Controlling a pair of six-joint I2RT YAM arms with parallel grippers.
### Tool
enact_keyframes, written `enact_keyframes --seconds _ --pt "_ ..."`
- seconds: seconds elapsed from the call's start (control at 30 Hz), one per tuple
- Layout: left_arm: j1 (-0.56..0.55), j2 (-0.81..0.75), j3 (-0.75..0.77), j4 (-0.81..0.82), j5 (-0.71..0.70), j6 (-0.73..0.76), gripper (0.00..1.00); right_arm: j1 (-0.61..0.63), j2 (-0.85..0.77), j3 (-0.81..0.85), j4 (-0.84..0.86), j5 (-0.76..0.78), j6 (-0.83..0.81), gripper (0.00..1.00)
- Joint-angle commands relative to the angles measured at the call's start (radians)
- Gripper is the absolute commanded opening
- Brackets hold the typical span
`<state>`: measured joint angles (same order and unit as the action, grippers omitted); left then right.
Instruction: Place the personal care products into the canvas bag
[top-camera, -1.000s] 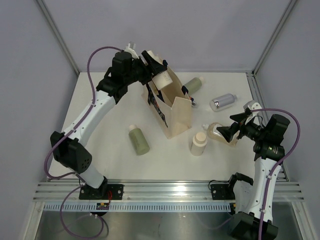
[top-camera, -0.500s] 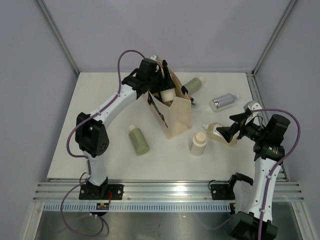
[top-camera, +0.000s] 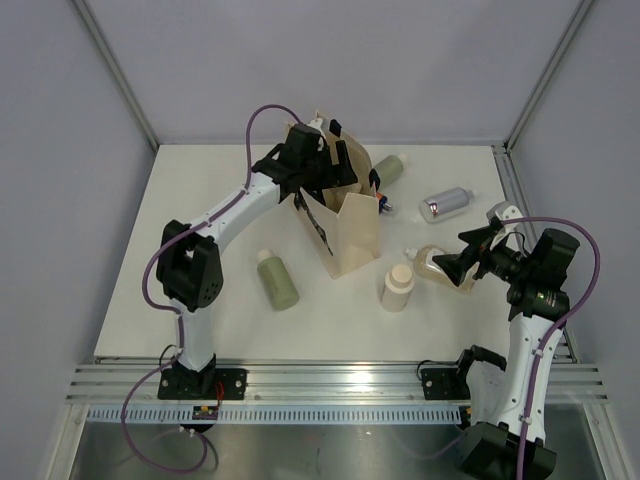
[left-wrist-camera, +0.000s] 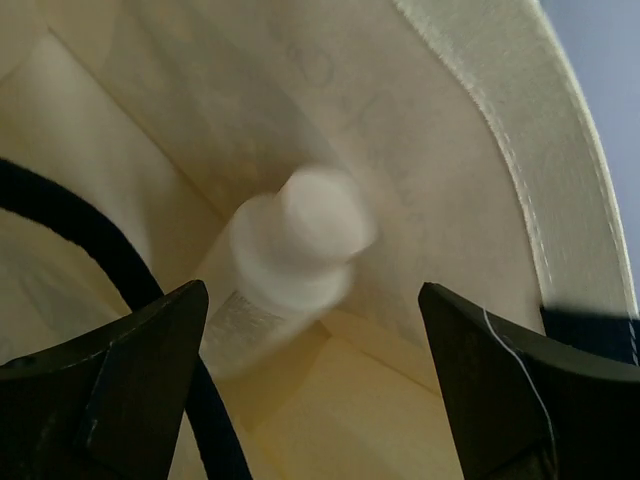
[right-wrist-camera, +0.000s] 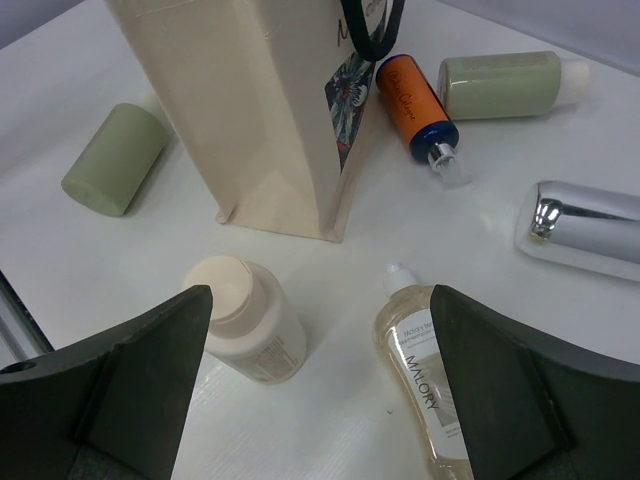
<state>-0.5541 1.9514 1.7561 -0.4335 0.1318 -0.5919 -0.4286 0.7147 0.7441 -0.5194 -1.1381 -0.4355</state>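
The canvas bag (top-camera: 350, 235) stands upright at mid table with its black strap (left-wrist-camera: 70, 225) hanging inside. My left gripper (top-camera: 328, 172) is open at the bag's mouth; a blurred cream bottle (left-wrist-camera: 298, 245) lies inside the bag (left-wrist-camera: 470, 130), free of my fingers (left-wrist-camera: 120, 370). My right gripper (top-camera: 458, 255) is open and empty above the table, over the clear amber bottle, right of the short beige bottle (right-wrist-camera: 250, 318). A sage-green bottle (top-camera: 278, 281) lies left of the bag, another (top-camera: 386, 170) behind it. The silver bottle (top-camera: 447, 204) lies at the right.
An orange bottle with a dark cap (right-wrist-camera: 410, 103) lies against the bag's right side, next to the rear green bottle (right-wrist-camera: 505, 84). The silver bottle (right-wrist-camera: 585, 228) lies close to the table's right edge. White enclosure walls surround the table.
My left gripper carried the cream bottle right and down into the bag's mouth and let it go; its jaws now stand open. The right arm has not moved.
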Motion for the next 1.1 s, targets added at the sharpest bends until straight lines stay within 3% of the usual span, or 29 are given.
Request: enact_keyframes --seconds 0.0,0.07,0.33,0.5,0.6,0.73,0.93,1.07 --pt "0.0 -0.055 -0.003 0.119 0.035 0.035 0.92 -0.007 0.0 0.003 0.004 -0.012 -0.026 0.99" --pt "0.0 -0.071 -0.01 0.127 0.045 0.049 0.99 -0.007 0.002 0.005 0.004 -0.005 -0.032 1.0" --pt "0.002 -0.16 -0.004 0.102 0.078 0.141 0.99 -0.007 0.023 0.055 -0.033 0.064 -0.037 0.99" --pt "0.005 -0.316 -0.02 0.053 0.06 0.24 0.99 -0.007 0.136 0.194 -0.257 0.144 -0.143 0.99" --pt "0.008 -0.435 -0.07 0.007 -0.007 0.303 0.99 -0.007 0.222 0.291 -0.317 0.274 -0.1 1.0" --pt "0.014 -0.622 -0.24 0.001 -0.125 0.375 0.99 -0.006 0.319 0.353 -0.292 0.394 0.119 0.99" --pt "0.016 -0.943 -0.582 0.003 -0.293 0.397 0.99 0.019 0.397 0.331 -0.067 0.581 0.666 0.97" --pt "0.016 -1.119 -0.73 -0.03 -0.346 0.374 0.99 0.082 0.456 0.339 0.011 0.705 0.84 0.99"
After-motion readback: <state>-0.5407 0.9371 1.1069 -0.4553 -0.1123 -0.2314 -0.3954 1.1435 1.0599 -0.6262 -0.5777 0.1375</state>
